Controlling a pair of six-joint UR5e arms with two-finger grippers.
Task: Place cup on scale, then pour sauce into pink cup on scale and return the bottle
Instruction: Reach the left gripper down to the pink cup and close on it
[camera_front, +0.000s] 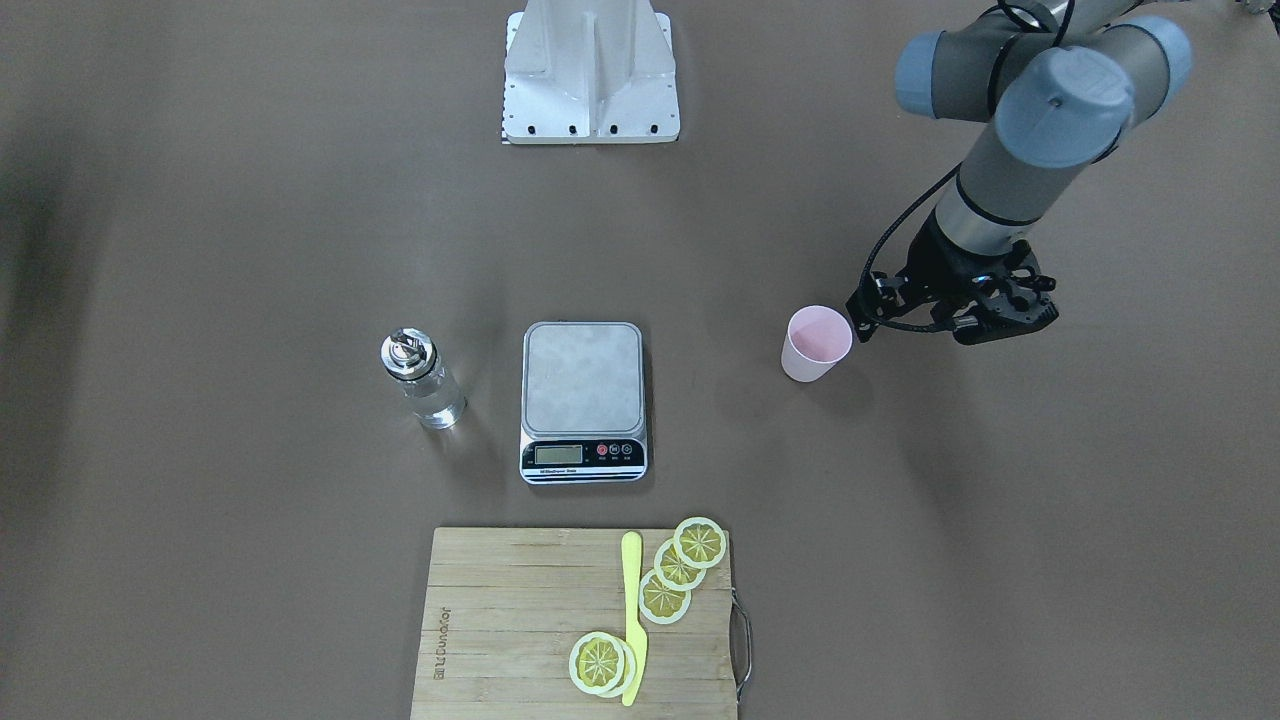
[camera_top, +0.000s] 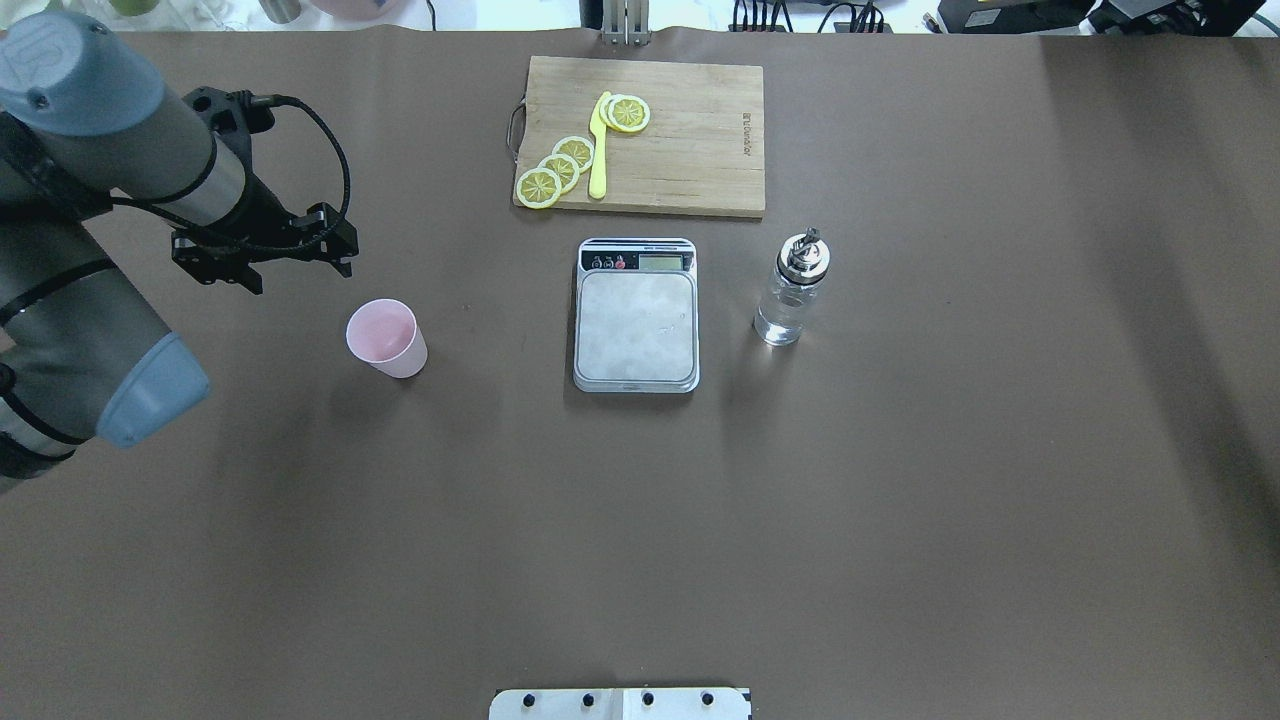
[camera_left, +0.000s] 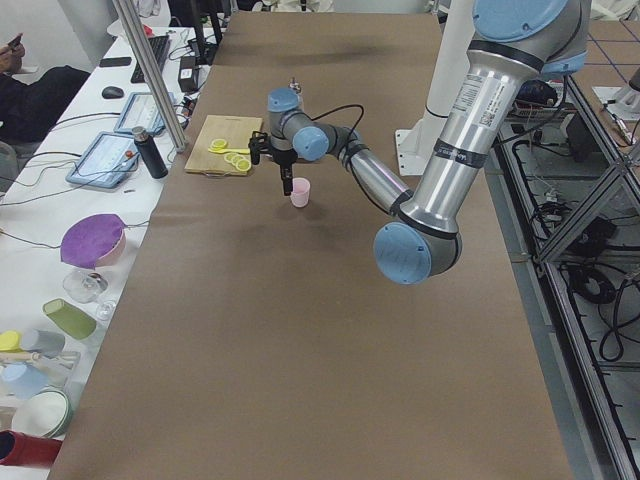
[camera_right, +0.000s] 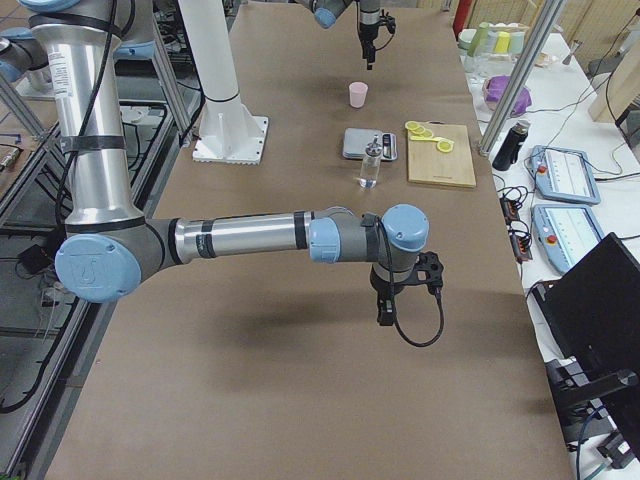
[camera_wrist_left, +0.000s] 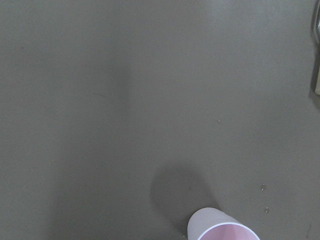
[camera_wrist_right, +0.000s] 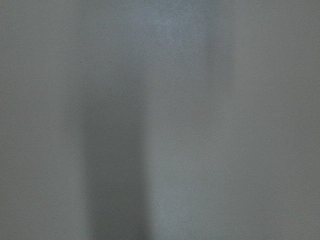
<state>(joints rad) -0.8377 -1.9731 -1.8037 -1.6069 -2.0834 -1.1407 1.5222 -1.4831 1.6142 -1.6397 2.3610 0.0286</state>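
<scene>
The pale pink cup (camera_front: 815, 345) stands upright and empty on the brown table, apart from the scale; it also shows in the overhead view (camera_top: 385, 338) and at the bottom edge of the left wrist view (camera_wrist_left: 222, 230). The scale (camera_front: 583, 380) lies mid-table with a bare steel platform (camera_top: 636, 330). The glass bottle (camera_front: 425, 385) with a silver pourer and clear liquid stands upright on the scale's other side (camera_top: 790, 290). My left gripper (camera_front: 960, 322) hangs above the table just beside the cup, touching nothing; its fingers are open. My right gripper (camera_right: 385, 310) hangs over bare table far from everything.
A wooden cutting board (camera_top: 690, 150) with lemon slices (camera_top: 560, 165) and a yellow knife (camera_top: 598, 145) lies beyond the scale. The robot's white base (camera_front: 590, 80) is at the table's near edge.
</scene>
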